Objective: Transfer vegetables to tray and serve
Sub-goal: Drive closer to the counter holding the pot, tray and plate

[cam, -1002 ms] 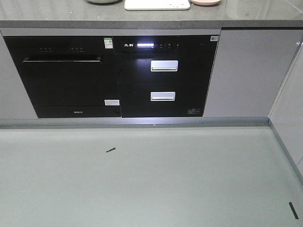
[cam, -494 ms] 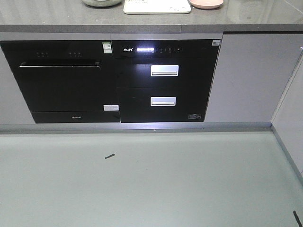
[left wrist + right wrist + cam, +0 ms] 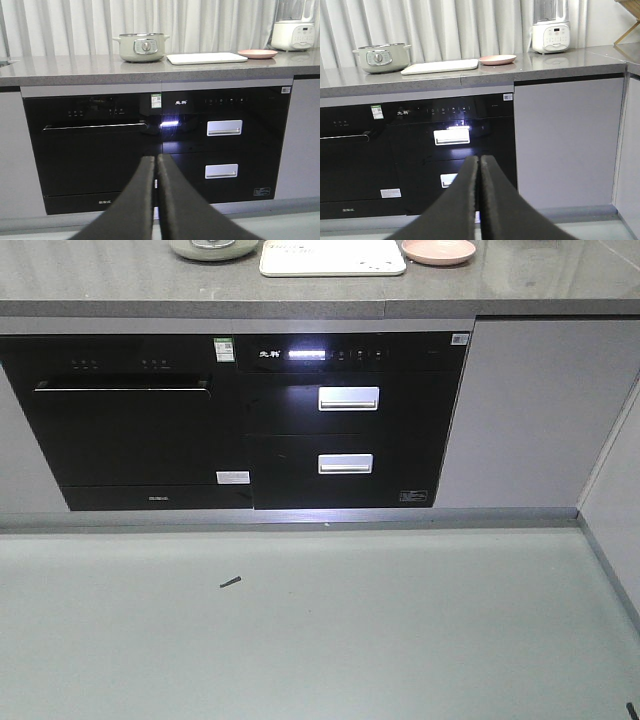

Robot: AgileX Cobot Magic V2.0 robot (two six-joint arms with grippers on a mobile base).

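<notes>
Floor (image 3: 320, 630) in front of the black oven doors (image 3: 130, 440) was wide & open, w/ just a tiny dark mark (image 3: 231, 582). Up on the counter (image 3: 60, 67), pot (image 3: 140, 48), tray (image 3: 206, 58) & pink plate (image 3: 257, 53) sat in a row w/ small gaps. Blender (image 3: 292, 30) stood far right. Curtain (image 3: 75, 25) shut off the back.

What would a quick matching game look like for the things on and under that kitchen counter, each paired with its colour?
Things:
1. pot
2. tray
3. plate
4. drawer handles

Colours:
a. cream-white
b. silver
c. pale green
d. pink

Pairs: 1-c, 2-a, 3-d, 4-b.
</notes>
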